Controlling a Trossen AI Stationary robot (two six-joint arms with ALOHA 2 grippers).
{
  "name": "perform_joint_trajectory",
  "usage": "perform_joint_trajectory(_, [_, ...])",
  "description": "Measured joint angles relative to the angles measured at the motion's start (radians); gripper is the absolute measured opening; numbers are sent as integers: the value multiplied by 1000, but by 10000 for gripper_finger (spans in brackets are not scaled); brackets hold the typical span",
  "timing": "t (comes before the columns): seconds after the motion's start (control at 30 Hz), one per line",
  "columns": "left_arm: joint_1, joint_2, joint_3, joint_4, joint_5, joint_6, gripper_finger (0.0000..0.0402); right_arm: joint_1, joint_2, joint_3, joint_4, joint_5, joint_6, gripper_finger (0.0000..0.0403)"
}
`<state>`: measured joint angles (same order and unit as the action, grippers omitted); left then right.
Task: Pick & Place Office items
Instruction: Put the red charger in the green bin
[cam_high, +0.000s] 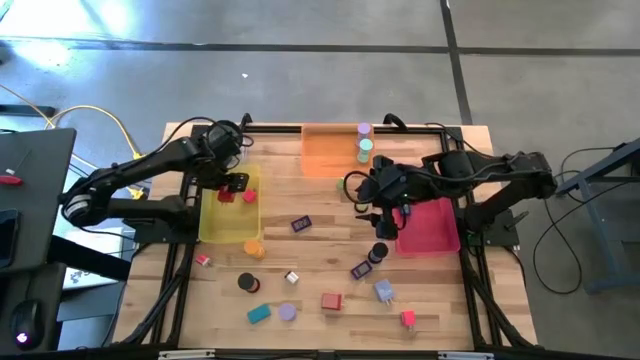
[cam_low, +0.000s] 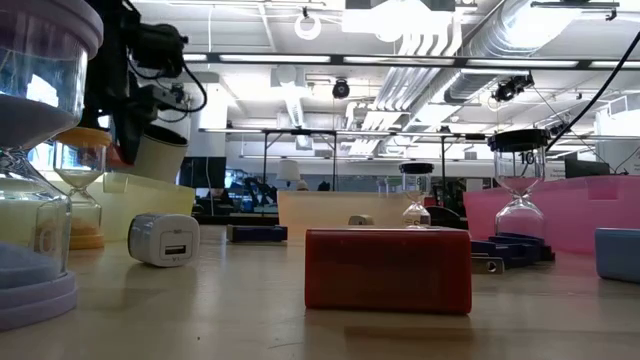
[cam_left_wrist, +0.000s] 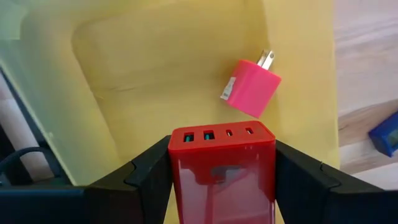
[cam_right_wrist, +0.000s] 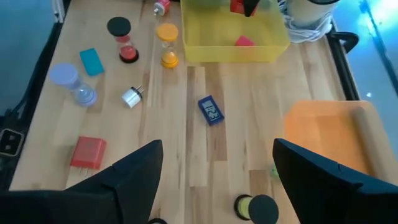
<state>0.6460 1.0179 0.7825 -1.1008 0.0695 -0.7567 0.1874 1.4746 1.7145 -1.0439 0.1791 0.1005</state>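
Office items lie scattered over the wooden table (cam_high: 330, 275), between and in front of the two arms. Largest near the left gripper (cam_left_wrist: 221, 163) is the yellow tray (cam_left_wrist: 155, 68), directly beneath it; the orange tray (cam_high: 330, 150) sits just behind the right gripper (cam_right_wrist: 217, 162), and the pink tray (cam_high: 432, 228) lies just beside that gripper. The left gripper hovers over the yellow tray, its fingers (cam_left_wrist: 146, 174) clamped on the sides of a red charger block (cam_left_wrist: 222, 165) with its ports facing forward. Just ahead of it, a smaller pink plug (cam_left_wrist: 250, 87) rests on the tray floor. The right gripper hangs above the table's middle with its jaws spread and nothing between them; a small dark-blue block (cam_right_wrist: 211, 111) lies ahead of it on the bare wood.
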Motion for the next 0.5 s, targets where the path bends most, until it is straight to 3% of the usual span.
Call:
perform_joint_trajectory(0.37, [-41,36,0,51,-104,-66,218,18,0,0,-18,-6,43,293])
perform_joint_trajectory(0.5, [-82,36,-16,47,-98,-87,218,34,0,0,-39,3,61,293])
